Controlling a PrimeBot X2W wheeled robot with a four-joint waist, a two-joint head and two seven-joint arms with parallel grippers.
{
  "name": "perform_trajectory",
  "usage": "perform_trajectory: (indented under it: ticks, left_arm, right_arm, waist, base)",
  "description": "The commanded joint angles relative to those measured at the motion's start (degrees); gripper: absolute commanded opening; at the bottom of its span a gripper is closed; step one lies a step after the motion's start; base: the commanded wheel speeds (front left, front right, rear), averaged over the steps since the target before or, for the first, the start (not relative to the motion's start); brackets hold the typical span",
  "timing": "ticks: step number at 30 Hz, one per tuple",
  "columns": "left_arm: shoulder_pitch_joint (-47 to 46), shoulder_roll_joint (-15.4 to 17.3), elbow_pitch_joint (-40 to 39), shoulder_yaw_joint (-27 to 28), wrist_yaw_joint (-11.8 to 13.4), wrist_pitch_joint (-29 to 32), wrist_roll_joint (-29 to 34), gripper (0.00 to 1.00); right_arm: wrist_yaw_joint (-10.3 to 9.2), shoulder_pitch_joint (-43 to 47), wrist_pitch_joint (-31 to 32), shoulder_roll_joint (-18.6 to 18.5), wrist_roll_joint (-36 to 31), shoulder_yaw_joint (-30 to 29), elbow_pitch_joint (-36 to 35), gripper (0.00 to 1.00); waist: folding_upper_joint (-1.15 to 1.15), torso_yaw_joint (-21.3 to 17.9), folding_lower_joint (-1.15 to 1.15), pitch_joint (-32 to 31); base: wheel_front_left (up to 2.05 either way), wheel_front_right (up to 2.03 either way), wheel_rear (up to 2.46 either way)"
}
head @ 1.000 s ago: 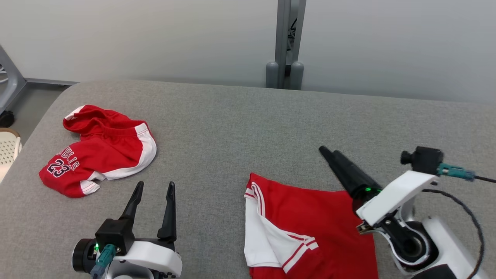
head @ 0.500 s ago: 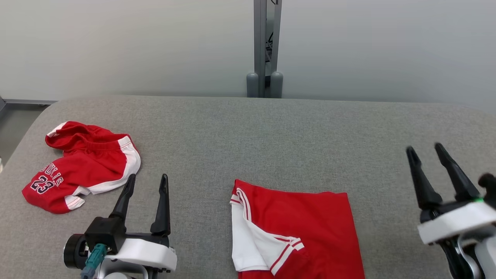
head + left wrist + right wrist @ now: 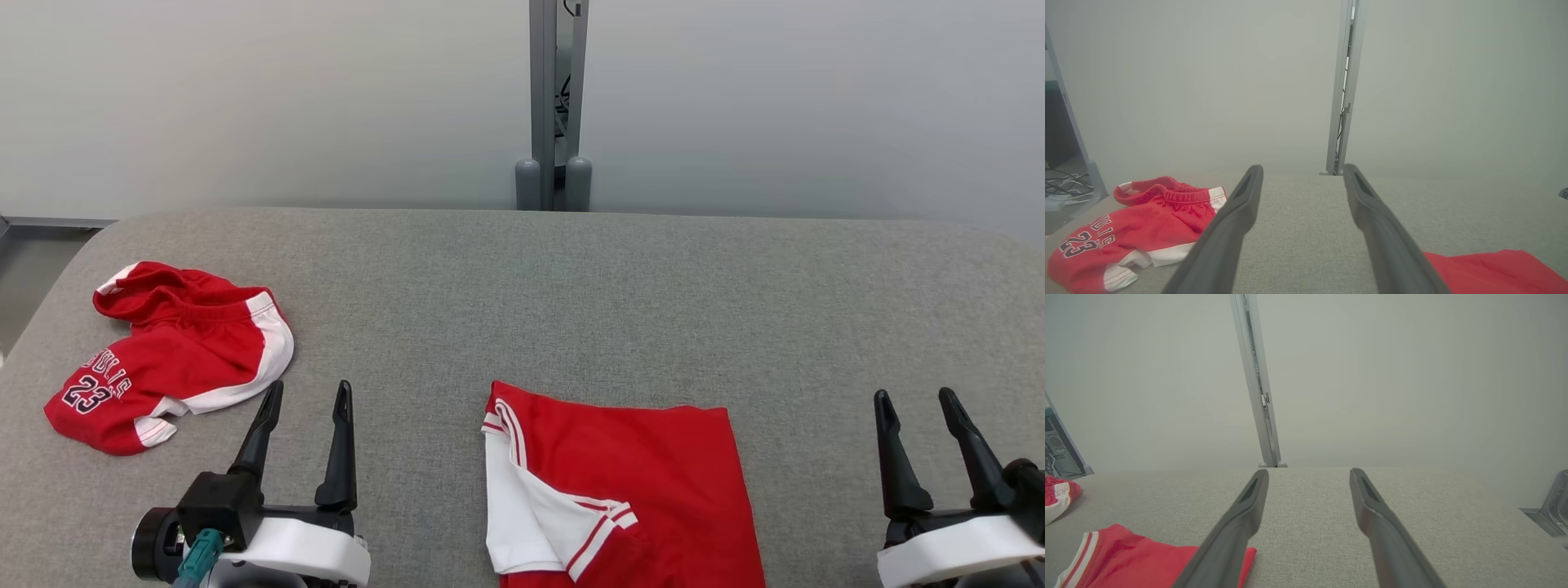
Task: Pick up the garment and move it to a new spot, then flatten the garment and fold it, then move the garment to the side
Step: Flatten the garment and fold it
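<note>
A folded red garment (image 3: 629, 474) with white, striped trim lies flat at the table's near middle; its edge shows in the left wrist view (image 3: 1494, 269) and the right wrist view (image 3: 1126, 559). A second red garment, crumpled shorts (image 3: 171, 351) with a white side panel and the number 23, lies at the far left (image 3: 1135, 228) (image 3: 1057, 496). My left gripper (image 3: 309, 390) (image 3: 1302, 169) stands open between the two, touching neither. Right of the folded garment my right gripper (image 3: 914, 398) (image 3: 1309, 472) is open and holds nothing.
The table (image 3: 571, 286) is covered in grey fabric, with rounded far corners. A grey metal post (image 3: 553, 98) stands behind its far edge against a pale wall. Bare floor (image 3: 33, 261) shows past the left edge.
My right gripper has drawn back from the folded garment's upper right corner to the lower right, fingers now pointing away from me. The camera shifted. Both garments lie as before.
</note>
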Motion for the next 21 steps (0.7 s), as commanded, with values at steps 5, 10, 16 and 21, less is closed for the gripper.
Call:
perform_trajectory:
  ticks: [5,10,16,21]
  left_arm:
    - [0.04,0.20,0.35,0.29,-0.35,-0.06,0.42,1.00]
    - [0.03,0.20,0.44,0.01,-0.37,-0.06,0.31,1.00]
    - [-0.02,0.20,0.77,-0.34,-0.49,-0.06,0.18,1.00]
    - [-0.46,0.21,1.02,-0.24,-0.62,-0.06,0.21,1.00]
  right_arm:
    - [0.04,0.89,-0.28,0.27,-0.97,-0.02,-0.29,1.00]
    - [0.04,0.72,-0.28,0.02,-1.88,0.70,0.22,1.00]
    - [0.04,0.94,-0.27,-0.31,-1.16,3.18,2.34,0.00]
    - [0.03,1.18,-0.28,-0.45,-0.60,7.99,3.69,0.00]
  waist:
    - [0.00,0.08,0.00,0.04]
    - [0.00,0.32,0.00,0.06]
    - [0.00,0.83,0.00,0.32]
    - [0.00,1.50,0.00,0.89]
  base:
    - [0.00,0.00,0.00]
    - [0.00,0.00,0.00]
    - [0.00,0.00,0.00]
    - [0.00,0.00,0.00]
